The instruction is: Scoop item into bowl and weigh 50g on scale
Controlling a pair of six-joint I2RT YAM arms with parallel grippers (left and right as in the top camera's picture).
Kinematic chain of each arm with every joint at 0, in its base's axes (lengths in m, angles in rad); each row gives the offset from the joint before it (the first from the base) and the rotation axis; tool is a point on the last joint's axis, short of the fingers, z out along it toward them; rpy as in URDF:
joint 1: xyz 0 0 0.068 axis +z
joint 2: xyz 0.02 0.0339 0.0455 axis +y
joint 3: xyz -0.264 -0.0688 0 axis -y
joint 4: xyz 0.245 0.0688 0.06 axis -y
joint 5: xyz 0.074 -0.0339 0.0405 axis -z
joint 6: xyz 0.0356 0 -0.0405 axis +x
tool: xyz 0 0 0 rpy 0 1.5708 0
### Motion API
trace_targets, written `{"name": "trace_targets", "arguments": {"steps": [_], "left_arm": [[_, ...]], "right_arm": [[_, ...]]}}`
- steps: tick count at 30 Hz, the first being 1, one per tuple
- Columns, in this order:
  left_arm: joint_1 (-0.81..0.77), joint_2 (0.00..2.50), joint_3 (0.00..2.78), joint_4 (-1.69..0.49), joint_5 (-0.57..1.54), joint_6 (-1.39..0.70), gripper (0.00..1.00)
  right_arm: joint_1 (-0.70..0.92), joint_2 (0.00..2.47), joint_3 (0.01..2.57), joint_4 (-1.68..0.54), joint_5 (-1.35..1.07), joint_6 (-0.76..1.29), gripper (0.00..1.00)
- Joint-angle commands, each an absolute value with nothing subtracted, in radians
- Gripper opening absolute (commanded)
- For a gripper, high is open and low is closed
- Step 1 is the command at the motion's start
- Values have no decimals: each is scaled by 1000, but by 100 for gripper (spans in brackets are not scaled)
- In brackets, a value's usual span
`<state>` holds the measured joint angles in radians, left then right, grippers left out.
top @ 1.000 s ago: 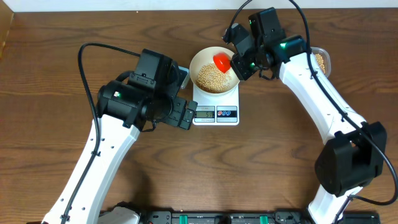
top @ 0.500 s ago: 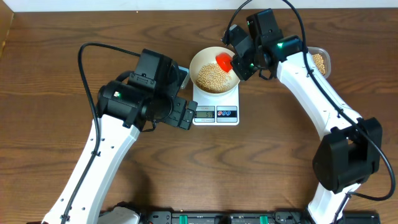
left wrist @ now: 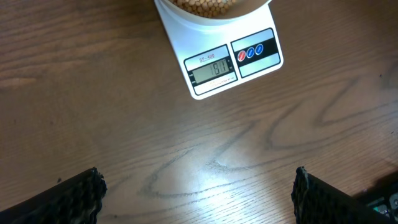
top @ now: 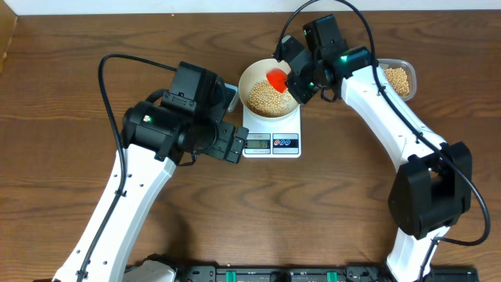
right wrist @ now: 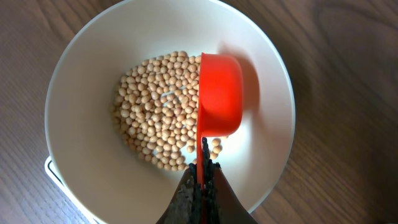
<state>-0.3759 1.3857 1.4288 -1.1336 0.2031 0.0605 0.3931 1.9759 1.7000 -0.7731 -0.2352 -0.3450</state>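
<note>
Tabletop (top: pixel 63 117) tub (top: pixel 412 72) of beans (top: pixel 398 79), overhead only

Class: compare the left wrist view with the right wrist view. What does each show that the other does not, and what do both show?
Only left wrist: the display, the red and blue buttons, and the open left gripper. Only right wrist: the red scoop over the bowl, its handle pinched in the right gripper. Both: the bowl, the beans and part of the scale.
</note>
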Motion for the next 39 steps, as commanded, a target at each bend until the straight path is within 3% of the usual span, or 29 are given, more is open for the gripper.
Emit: {"name": "trace_targets", "arguments": {"steps": [1,22,39], "left_arm": [[-376,1378,1419,-1137,193,75,98],[-376,1378,1419,-1137,193,75,98],[-376,1378,1419,-1137,193,75,98]], "right_arm": [[414,1982,1706,-779,-242,-357,1],[434,1982,1706,-799,-349,-300,1],[318,1982,1707,-771,-590,-123,1]]}}
